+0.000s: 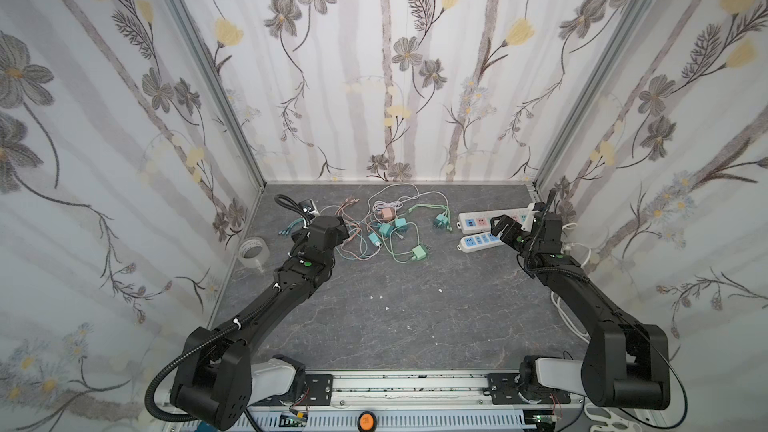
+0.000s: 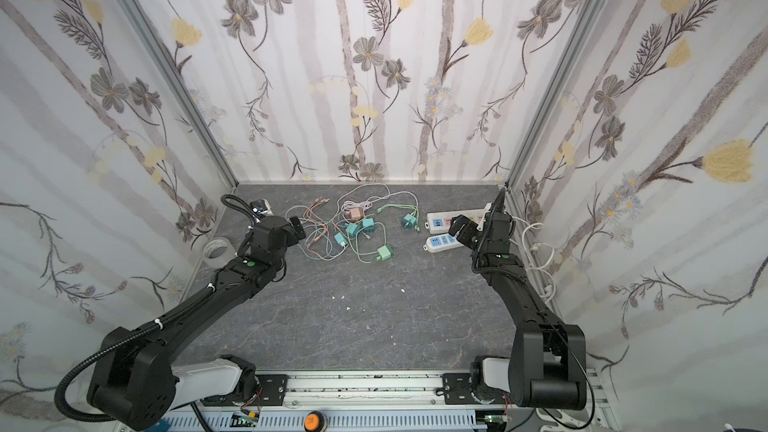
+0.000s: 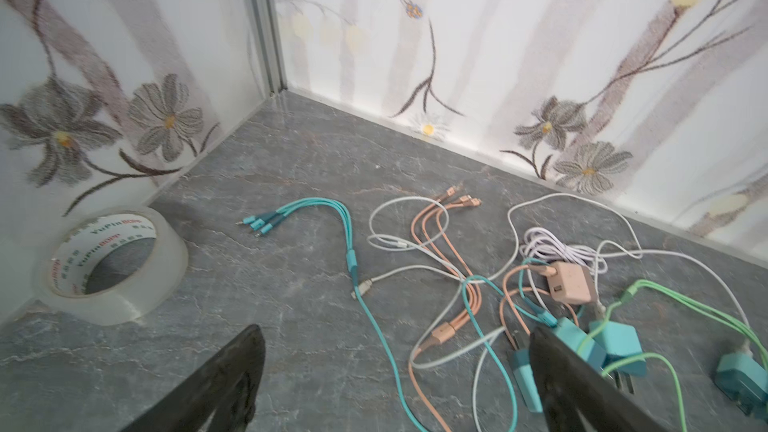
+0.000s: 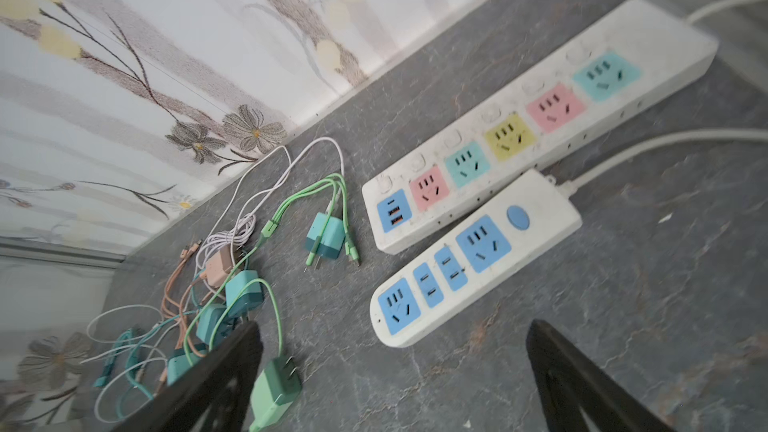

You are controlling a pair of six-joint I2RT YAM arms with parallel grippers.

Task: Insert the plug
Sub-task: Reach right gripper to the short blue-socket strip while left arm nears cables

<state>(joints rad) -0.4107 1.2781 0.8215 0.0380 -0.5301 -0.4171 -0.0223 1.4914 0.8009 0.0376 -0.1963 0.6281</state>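
Note:
Several plugs lie tangled in their cables at the back middle of the table: a green plug (image 1: 419, 253) (image 4: 276, 392), four teal plugs (image 1: 441, 221) (image 4: 326, 238) and a pink charger (image 1: 386, 214) (image 3: 569, 282). Two white power strips lie at the back right: a long one with coloured sockets (image 1: 482, 218) (image 4: 540, 118) and a short one with blue sockets (image 1: 478, 241) (image 4: 473, 259). My left gripper (image 1: 322, 229) (image 3: 395, 351) hangs open over loose cables at the tangle's left edge, a teal plug (image 3: 525, 371) beside one finger. My right gripper (image 1: 503, 229) (image 4: 392, 342) is open above bare table just short of the short strip.
A roll of clear tape (image 1: 253, 251) (image 3: 116, 263) sits by the left wall. The strips' white cords (image 1: 577, 243) run along the right wall. Teal (image 3: 349, 243) and orange (image 3: 436, 243) multi-head cables spread toward the back left corner. Walls close three sides.

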